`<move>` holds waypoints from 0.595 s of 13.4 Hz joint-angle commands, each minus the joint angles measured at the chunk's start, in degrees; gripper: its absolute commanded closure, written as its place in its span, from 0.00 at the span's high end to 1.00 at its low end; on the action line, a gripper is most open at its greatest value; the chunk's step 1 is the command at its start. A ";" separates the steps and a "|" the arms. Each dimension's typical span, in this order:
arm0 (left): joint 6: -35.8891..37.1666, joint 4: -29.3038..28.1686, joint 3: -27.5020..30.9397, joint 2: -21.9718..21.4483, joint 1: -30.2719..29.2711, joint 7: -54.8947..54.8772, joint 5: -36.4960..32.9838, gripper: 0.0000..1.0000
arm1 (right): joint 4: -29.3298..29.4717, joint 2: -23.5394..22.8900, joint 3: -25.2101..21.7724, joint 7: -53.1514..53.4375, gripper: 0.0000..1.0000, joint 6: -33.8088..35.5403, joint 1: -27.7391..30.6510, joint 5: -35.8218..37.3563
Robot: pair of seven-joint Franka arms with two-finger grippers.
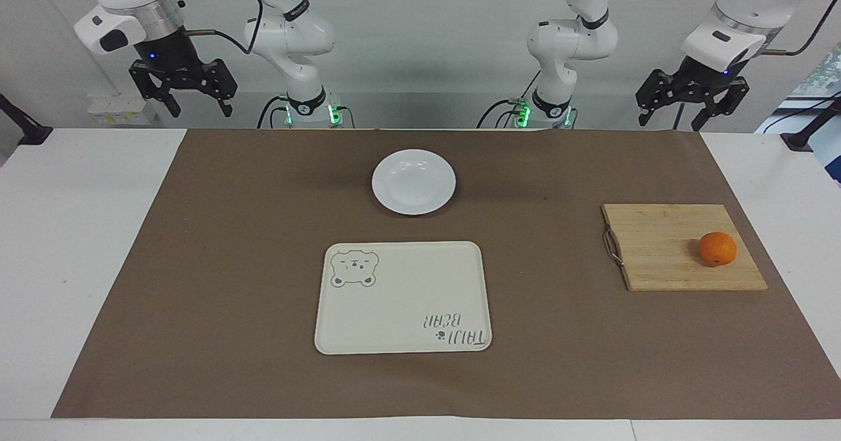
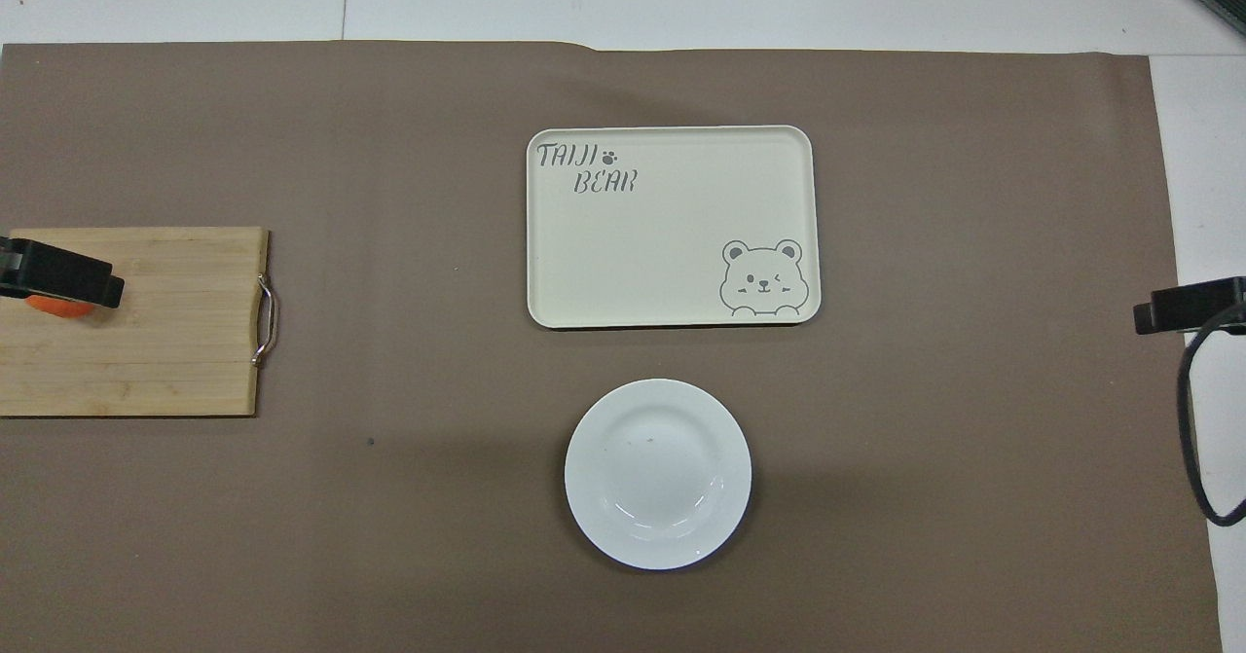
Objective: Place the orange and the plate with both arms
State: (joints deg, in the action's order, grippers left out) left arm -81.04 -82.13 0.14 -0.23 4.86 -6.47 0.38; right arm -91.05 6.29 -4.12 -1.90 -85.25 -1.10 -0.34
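Orange on the cutting board and plate on the brown mat lie well below the raised, open, empty left gripper point(image 1: 691, 114) and right gripper point(image 1: 195, 100).

We saw both views bright and evenly lit from above, sharp throughout. Soft shadows fell beside the plate point(image 2: 658, 474), whose glossy rim carried small glints of glare.
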 commanded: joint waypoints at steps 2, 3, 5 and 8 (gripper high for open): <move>0.97 1.09 -0.57 0.23 -0.38 -0.64 -0.82 1.00 | -0.01 0.56 0.43 -1.17 1.00 0.62 0.40 0.51; 0.71 1.09 -0.66 0.23 -0.47 -0.82 -0.65 1.00 | -0.01 0.56 0.43 -1.17 1.00 0.62 0.40 0.51; 0.62 1.09 -0.57 0.23 -0.21 -0.47 -0.38 1.00 | -0.01 0.56 0.34 -1.17 1.00 0.62 0.40 0.51; 0.88 1.00 -0.57 0.23 -0.03 -0.29 -0.38 1.00 | -0.01 0.56 0.43 -1.17 1.00 0.62 0.40 0.51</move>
State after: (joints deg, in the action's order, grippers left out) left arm -81.07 -82.12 -0.26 -0.23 4.87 -6.50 0.38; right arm -91.05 6.29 -4.12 -1.90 -85.25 -1.10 -0.34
